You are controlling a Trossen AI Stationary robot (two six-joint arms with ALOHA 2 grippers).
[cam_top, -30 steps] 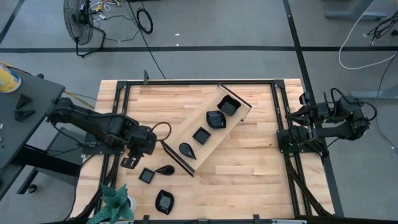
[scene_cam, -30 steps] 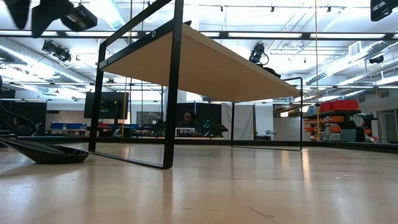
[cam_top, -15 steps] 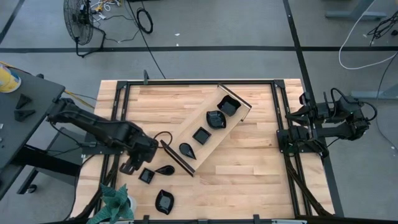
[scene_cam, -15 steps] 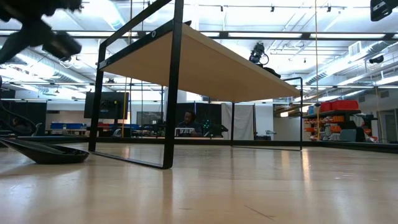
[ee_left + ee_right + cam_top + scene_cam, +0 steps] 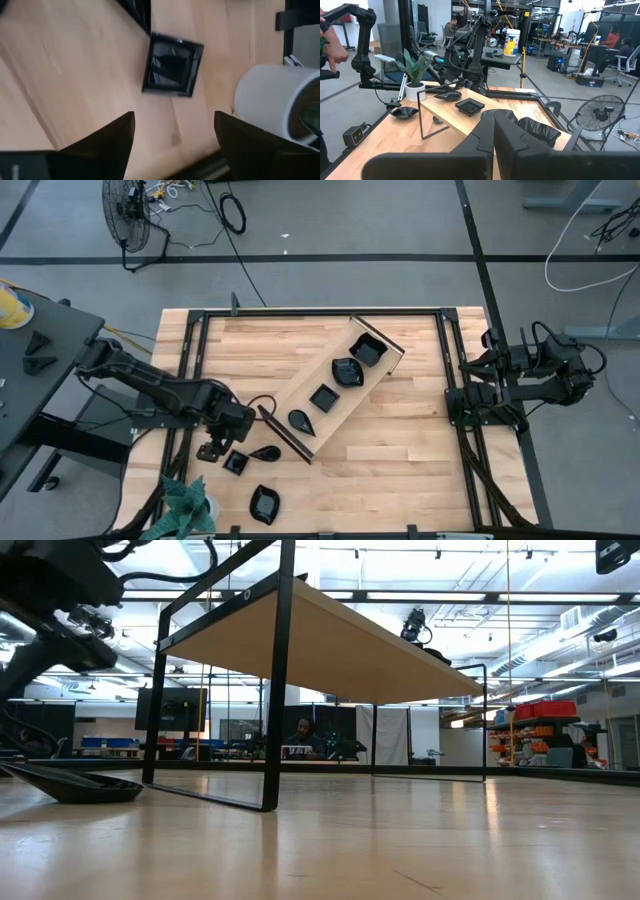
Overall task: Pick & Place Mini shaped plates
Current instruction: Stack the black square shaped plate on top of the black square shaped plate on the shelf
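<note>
Three mini shaped plates lie flat on the table at the near left: a square one [image 5: 236, 463] [image 5: 172, 64], a teardrop one [image 5: 265, 452] and a wavy-rimmed one [image 5: 264, 504]. Several more sit in the long light-wood tray [image 5: 310, 442], among them a square one [image 5: 323, 397]. My left gripper [image 5: 210, 450] [image 5: 172, 132] hangs open, pointing steeply down just left of the square plate. That plate lies beyond the fingertips, not between them. My right gripper [image 5: 495, 140] is shut and level, folded back at the table's right edge.
A plant in a white pot [image 5: 185, 505] [image 5: 275, 107] stands at the near left corner, close beside my left gripper. The tray lies slantwise across the table's middle, its near black end [image 5: 283, 430] close to the loose plates. Black frame rails [image 5: 190, 380] run along the table's sides.
My left gripper has come down toward the table and a little toward the near edge, ending beside the square plate. The plates and the tray have stayed where they were.
</note>
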